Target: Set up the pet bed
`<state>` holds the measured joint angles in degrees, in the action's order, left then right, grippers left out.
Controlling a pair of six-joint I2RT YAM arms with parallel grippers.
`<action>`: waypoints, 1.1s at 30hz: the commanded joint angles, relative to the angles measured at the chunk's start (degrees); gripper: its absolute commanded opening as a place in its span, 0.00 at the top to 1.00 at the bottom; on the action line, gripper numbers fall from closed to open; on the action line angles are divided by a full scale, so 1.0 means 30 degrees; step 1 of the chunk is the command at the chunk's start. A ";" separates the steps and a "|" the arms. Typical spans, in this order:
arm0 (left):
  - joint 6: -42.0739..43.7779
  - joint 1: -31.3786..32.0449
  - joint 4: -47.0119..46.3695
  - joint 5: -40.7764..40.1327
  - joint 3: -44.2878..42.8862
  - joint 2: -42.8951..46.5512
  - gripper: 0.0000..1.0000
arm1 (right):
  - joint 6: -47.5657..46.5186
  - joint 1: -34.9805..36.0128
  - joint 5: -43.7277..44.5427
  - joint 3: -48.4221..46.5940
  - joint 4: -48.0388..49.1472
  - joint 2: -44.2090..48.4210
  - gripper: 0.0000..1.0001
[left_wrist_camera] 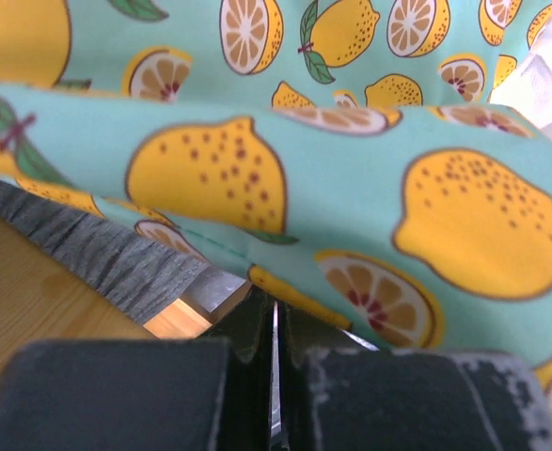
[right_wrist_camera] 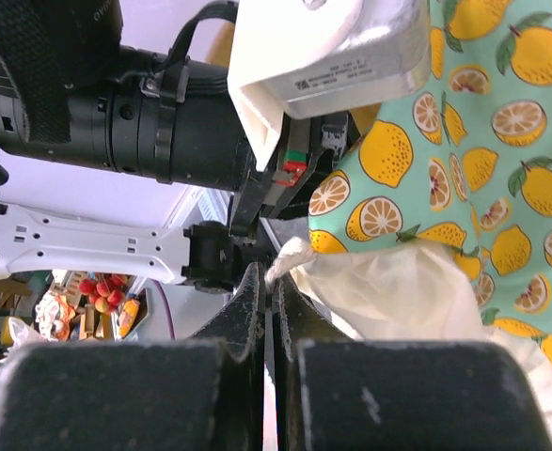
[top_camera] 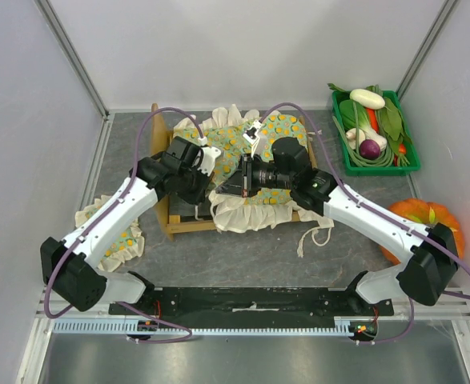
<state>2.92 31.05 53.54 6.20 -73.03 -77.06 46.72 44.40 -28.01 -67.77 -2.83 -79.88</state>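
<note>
Wooden pet bed lies crosswise, headboard left; left tool and right tool pressed together.

Seen from above, soft, even, bright light falls on the grey table, leaving only faint shadows beneath the arms and no glare, and the picture is sharp throughout. The left wrist view is very close: the lemon-print cushion looks slightly soft and the dark left gripper is blurred at the bottom. In the right wrist view the right gripper is likewise blurred, and a white box at the top is brightly lit.
</note>
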 commanded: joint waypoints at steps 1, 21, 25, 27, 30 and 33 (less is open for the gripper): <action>-0.1348 -0.0183 -0.0031 -0.2007 0.1697 -0.0359 0.98 | 0.0337 -0.0064 -0.1764 -0.0497 0.2030 0.0670 1.00; -0.3374 -0.0183 -0.0475 -0.4113 0.3517 0.0371 0.63 | -0.2534 0.3129 0.3740 0.0619 -0.1835 -0.1938 0.78; -0.3637 -0.0183 0.0697 -0.4845 0.2462 0.0753 0.50 | -0.3619 0.3772 0.3681 -0.0116 -0.3217 -0.2495 0.86; -0.3814 -0.0183 0.1049 -0.4994 0.1906 0.1132 0.39 | -0.3620 0.4241 0.3653 -0.0086 -0.2925 -0.2496 0.88; -0.4136 -0.0183 0.1576 -0.4966 0.1115 0.1602 0.34 | -0.3328 0.4564 0.3535 -0.0233 -0.2661 -0.2788 0.88; -0.4341 -0.0183 0.2219 -0.5404 0.0440 0.2393 0.32 | -0.3210 0.5002 0.3155 -0.0408 -0.2280 -0.3227 0.88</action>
<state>-7.07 30.50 56.86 -7.60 -67.40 -73.67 37.87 58.06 -17.98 -65.80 -11.51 -88.29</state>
